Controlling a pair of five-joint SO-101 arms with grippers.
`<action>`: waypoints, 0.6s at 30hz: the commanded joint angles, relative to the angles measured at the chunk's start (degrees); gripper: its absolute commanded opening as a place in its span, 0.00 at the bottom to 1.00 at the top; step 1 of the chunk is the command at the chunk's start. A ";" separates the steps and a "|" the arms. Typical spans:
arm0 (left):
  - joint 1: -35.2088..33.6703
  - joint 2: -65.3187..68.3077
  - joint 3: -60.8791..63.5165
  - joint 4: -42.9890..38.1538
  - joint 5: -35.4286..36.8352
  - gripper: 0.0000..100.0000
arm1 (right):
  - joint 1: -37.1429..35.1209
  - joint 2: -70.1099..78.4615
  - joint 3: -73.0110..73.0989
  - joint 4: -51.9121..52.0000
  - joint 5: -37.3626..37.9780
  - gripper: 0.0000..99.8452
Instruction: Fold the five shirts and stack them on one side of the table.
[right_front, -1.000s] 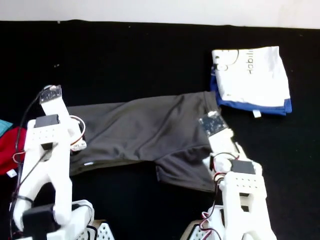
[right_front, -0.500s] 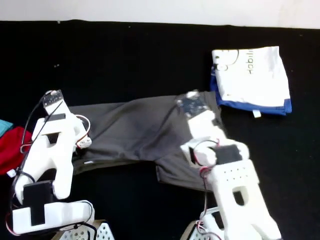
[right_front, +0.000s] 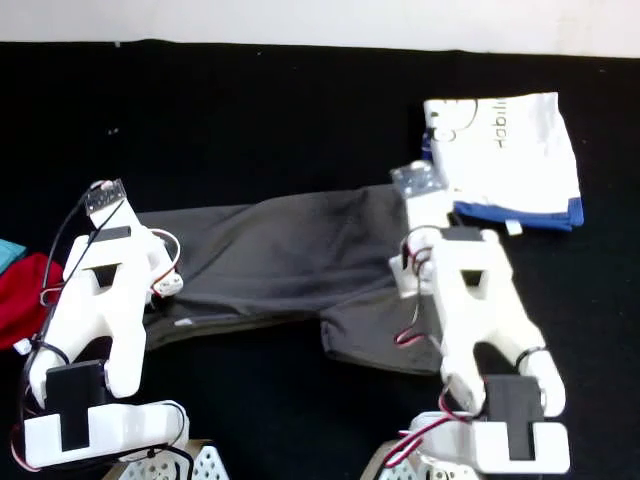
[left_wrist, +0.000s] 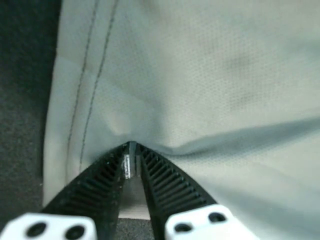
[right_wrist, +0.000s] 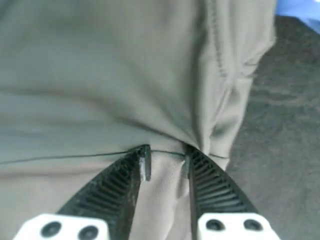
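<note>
A grey shirt (right_front: 290, 255) lies spread across the middle of the black table (right_front: 250, 110). My left arm (right_front: 105, 290) stands over its left end. There my left gripper (left_wrist: 131, 152) is shut on the grey shirt (left_wrist: 210, 75), pinching the cloth beside a stitched hem. My right arm (right_front: 460, 290) stands over the shirt's right end. My right gripper (right_wrist: 166, 161) is part open over a bunched fold of the grey shirt (right_wrist: 100, 65) near its edge. A folded white shirt (right_front: 505, 150) rests on a folded blue one (right_front: 515, 213) at the back right.
Red cloth (right_front: 15, 295) and a bit of teal cloth (right_front: 6, 250) lie at the left edge. The blue shirt (right_wrist: 300, 7) is close to my right gripper. Bare black table extends behind the grey shirt and at the front centre.
My right arm swung from the shirt's front right flap back toward the folded stack, and the flap shifted slightly right. My left arm dropped lower and stayed at the left end.
</note>
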 joint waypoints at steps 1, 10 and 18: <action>-1.54 -4.35 0.13 -0.09 1.05 0.01 | 1.80 0.66 -3.38 -0.48 2.29 0.12; 4.26 -16.66 5.32 -0.35 2.73 0.01 | 5.76 0.48 -4.88 -0.48 2.81 0.12; 8.66 -16.13 12.70 -9.23 2.73 0.01 | 4.44 -5.76 -9.01 8.57 2.81 0.12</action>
